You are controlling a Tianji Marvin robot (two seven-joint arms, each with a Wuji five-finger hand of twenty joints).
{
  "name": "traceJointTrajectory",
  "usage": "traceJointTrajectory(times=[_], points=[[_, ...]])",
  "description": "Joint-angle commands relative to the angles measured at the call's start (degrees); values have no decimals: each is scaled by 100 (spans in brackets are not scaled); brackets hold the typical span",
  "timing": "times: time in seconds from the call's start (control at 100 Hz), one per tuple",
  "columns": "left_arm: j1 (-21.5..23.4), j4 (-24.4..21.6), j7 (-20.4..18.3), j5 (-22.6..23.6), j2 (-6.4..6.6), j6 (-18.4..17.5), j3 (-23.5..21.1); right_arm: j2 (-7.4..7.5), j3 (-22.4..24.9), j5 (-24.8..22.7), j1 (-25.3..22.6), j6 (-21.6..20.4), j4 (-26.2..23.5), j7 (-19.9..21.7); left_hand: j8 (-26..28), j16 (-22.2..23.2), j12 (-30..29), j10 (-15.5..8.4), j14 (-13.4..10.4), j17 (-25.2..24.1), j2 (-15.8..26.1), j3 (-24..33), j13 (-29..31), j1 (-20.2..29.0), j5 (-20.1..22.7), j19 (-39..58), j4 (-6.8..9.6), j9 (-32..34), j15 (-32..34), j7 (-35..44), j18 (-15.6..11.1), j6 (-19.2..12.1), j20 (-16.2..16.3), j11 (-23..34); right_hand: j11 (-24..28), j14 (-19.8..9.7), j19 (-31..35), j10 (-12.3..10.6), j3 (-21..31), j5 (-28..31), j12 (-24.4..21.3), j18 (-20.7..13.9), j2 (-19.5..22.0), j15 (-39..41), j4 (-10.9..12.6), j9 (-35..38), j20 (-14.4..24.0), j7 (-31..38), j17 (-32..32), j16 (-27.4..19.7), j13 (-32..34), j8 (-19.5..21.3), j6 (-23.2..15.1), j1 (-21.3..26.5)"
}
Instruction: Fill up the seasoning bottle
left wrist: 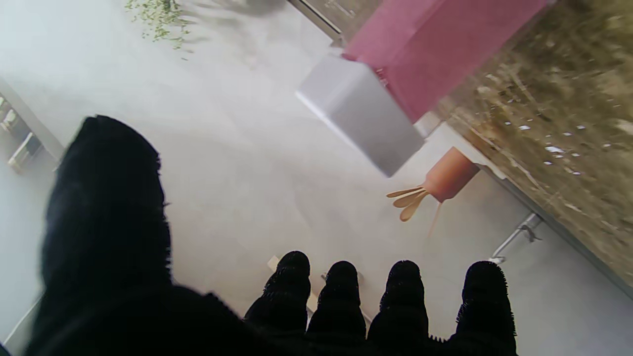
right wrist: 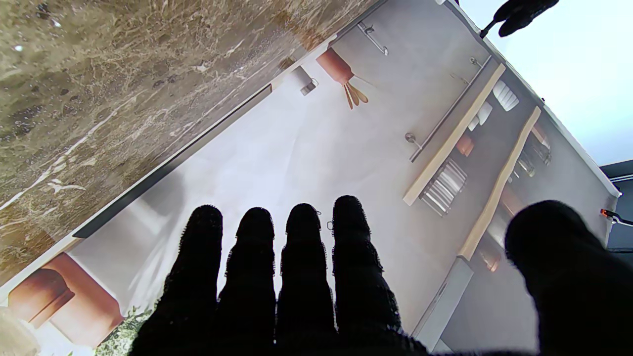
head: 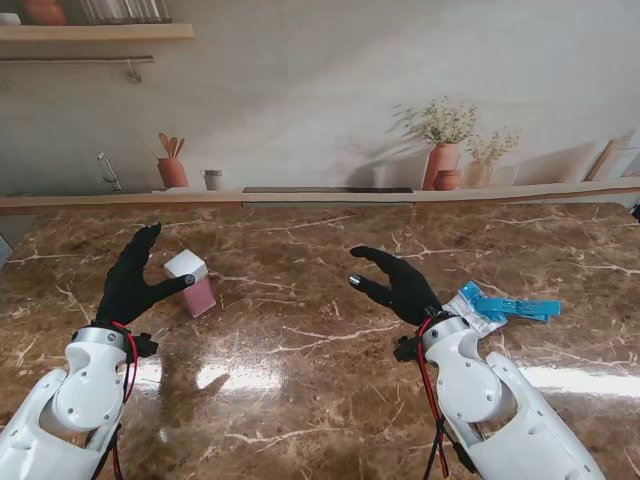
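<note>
— On the marble table (head: 300, 370), where does the bottle sit from each hand?

— The seasoning bottle (head: 190, 282), pink body with a white cap, stands left of centre. From the left hand (head: 133, 283) it lies at about three o'clock, just beside the thumb tip; whether the thumb touches the cap I cannot tell. From the right hand (head: 398, 284) it lies at about nine o'clock, well apart.

— So the left hand is nearer?

— Clearly. Its fingers are spread and it holds nothing; the left wrist view shows the bottle (left wrist: 395, 74) ahead of the fingertips (left wrist: 341, 291), not between them.

— And the right hand?

— Also spread and holding nothing. Just beside its wrist, at about three o'clock, lies a blue and white packet (head: 500, 305), probably the refill.

— Which way does the bottle's long axis run?

— Roughly upright, leaning a little, cap toward eleven o'clock in the stand's view. I judge the left hand needs only a short sideways reach toward three o'clock to close round the body, while the right would turn back for the packet.
</note>
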Motion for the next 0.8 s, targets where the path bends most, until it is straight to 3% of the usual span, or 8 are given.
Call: traceJointTrajectory(times=[0.0,0.18,0.28,0.4,0.46,0.51,0.79], points=[[77,156,7,-28,3,55,-14,-12,-2,-43,-14,63,33,72,-85,-18,-43,-181,-56,-81,-126,-129,-285,32,-272,-173,-94,-183,-137,-115,-181,8,-13,-122,16,-11,-23,-88,-44,-141,81,-50,-121,44,214,43,73,-28,-4,101,130,62,-6,91],[100,263,-153,-63,34,42,-70,6,46,-228,-53,179,5,63,-35,-35,-27,-189,-109,-64,-135,-137,-295,39,-279,-300,-101,-184,-183,-56,-265,38,-51,-103,68,24,43,-108,22,-169,143,29,-221,132,179,68,149,-49,-30,212,175,64,-8,101],[91,357,-263,-102,53,-3,-89,5,92,-250,-97,251,3,49,-127,-118,-108,-187,-197,-33,-165,-138,-281,56,-294,-500,-110,-192,-260,-135,-442,57,-113,-155,57,16,37,-91,33,-154,149,28,-239,113,169,59,160,-40,-37,220,162,73,-14,113],[33,593,-390,-236,67,-159,-102,-6,126,-226,-158,291,-16,5,-1052,-623,-508,-141,-554,119,-234,-116,-242,143,-276,-1151,-82,-229,-411,-235,-1369,93,-325,-214,50,13,29,-88,38,-138,154,31,-225,100,158,62,173,-29,-36,227,163,81,-29,114],[-2,728,-380,-263,63,-199,-97,-7,136,-218,-186,281,-39,0,-1159,-743,-551,-97,-679,172,-291,-115,-247,176,-284,-1263,-85,-237,-439,-248,-1839,165,-364,-211,51,12,36,-98,37,-138,158,32,-209,97,154,71,183,-29,-13,229,164,84,-25,115],[-16,804,-373,-332,53,-198,-93,-2,144,-221,-201,272,-57,14,-1298,-859,-612,-93,-736,227,-352,-110,-237,234,-274,-1360,-96,-240,-446,-271,-2052,196,-387,-231,48,23,33,-99,37,-141,159,31,-215,93,152,66,187,-30,-12,232,161,85,-23,121],[-276,1295,-436,-613,24,-144,62,3,114,-206,-146,260,-48,57,-1339,-757,-578,-241,-725,246,-505,-119,-231,316,-272,-1319,-143,-222,-345,-218,-2133,239,-274,-188,50,19,34,-94,29,-135,170,29,-215,92,141,75,214,-24,8,242,168,97,-28,140]])
